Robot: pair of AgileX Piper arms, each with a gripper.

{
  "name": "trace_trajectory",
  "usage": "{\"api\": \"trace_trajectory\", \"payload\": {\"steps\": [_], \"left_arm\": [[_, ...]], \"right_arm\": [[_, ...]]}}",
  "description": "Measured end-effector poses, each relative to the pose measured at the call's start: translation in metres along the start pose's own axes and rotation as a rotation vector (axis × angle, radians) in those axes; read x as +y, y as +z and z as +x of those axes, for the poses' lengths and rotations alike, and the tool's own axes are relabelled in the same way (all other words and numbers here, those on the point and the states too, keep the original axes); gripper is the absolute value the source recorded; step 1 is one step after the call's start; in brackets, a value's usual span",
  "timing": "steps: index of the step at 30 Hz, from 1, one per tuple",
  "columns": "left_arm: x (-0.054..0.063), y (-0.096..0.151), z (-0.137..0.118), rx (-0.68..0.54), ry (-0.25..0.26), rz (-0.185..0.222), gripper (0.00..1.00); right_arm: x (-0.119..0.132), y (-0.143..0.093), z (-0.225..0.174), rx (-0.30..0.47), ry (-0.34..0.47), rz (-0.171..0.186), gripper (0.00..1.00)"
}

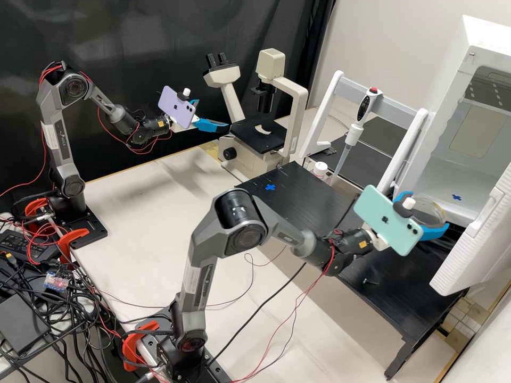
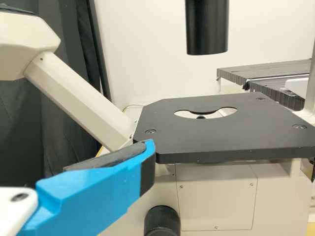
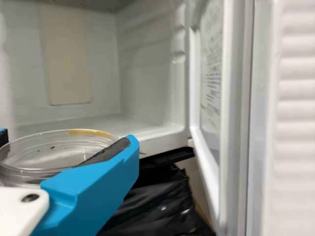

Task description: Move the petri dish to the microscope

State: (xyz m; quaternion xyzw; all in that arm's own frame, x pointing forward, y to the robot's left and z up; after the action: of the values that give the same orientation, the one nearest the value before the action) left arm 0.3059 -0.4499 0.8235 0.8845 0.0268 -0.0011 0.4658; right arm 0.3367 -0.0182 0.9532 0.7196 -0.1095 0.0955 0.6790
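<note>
At the mouth of the white cabinet [image 1: 463,66], the right gripper [image 1: 430,211] has the petri dish [image 3: 49,151] pinched between its two blue fingers. Dish is outside, just in front of the cabinet's chamber; door [image 1: 471,239] is swung open.

Status: grasp done, delivery not done. Dish is well apart from the microscope [image 1: 234,154] – I'd call it early to mid task. Left: carry it across, get it onto the black stage [image 1: 255,135], let go. Left gripper [image 1: 213,113] is beside the microscope, near the stage, fingers spread, nothing between them. My guess is a handover, maybe via the blue cross [image 1: 270,187] on the black bench [image 1: 314,197], since the right arm looks far from the scope. Can't confirm from here.

Dish itself: round, shallow, see-through plastic, with ringed edges along the wall. Yellow-orange mark on part of the rim, a small dark speck or two inside or on it. Sits roughly level in the grip. Can't tell if there's a lid on or any liquid in it – would keep it flat in transit, as tilting could spill or slip it.
</note>
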Motion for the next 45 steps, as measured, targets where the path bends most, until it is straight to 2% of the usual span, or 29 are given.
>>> {"api": "trace_trajectory", "payload": {"steps": [5, 9, 13, 17, 19, 21, 24, 28, 31, 37, 45], "left_arm": [[0.000, 0.000, 0.000, 0.000, 0.000, 0.000, 1.00], [0.000, 0.000, 0.000, 0.000, 0.000, 0.000, 1.00], [0.000, 0.000, 0.000, 0.000, 0.000, 0.000, 1.00], [0.000, 0.000, 0.000, 0.000, 0.000, 0.000, 1.00], [0.000, 0.000, 0.000, 0.000, 0.000, 0.000, 1.00], [0.000, 0.000, 0.000, 0.000, 0.000, 0.000, 1.00], [0.000, 0.000, 0.000, 0.000, 0.000, 0.000, 1.00], [0.000, 0.000, 0.000, 0.000, 0.000, 0.000, 1.00], [0.000, 0.000, 0.000, 0.000, 0.000, 0.000, 1.00], [0.000, 0.000, 0.000, 0.000, 0.000, 0.000, 1.00], [0.000, 0.000, 0.000, 0.000, 0.000, 0.000, 1.00]], "right_arm": [[-0.009, -0.018, -0.040, 0.061, -0.006, 0.017, 0.00], [-0.028, -0.040, -0.073, 0.144, -0.072, 0.023, 0.00], [-0.052, -0.061, -0.100, 0.216, -0.163, 0.046, 0.00], [-0.070, -0.074, -0.115, 0.271, -0.236, 0.040, 0.00], [-0.079, -0.082, -0.120, 0.280, -0.249, 0.065, 0.00], [-0.091, -0.092, -0.125, 0.310, -0.282, 0.067, 0.00], [-0.104, -0.104, -0.132, 0.362, -0.329, 0.045, 0.00], [-0.126, -0.122, -0.139, 0.388, -0.351, 0.032, 0.00], [-0.145, -0.136, -0.146, 0.436, -0.400, -0.009, 0.00], [-0.176, -0.165, -0.153, 0.502, -0.442, -0.054, 0.00], [-0.210, -0.196, -0.154, 0.536, -0.455, -0.074, 0.00]]}}
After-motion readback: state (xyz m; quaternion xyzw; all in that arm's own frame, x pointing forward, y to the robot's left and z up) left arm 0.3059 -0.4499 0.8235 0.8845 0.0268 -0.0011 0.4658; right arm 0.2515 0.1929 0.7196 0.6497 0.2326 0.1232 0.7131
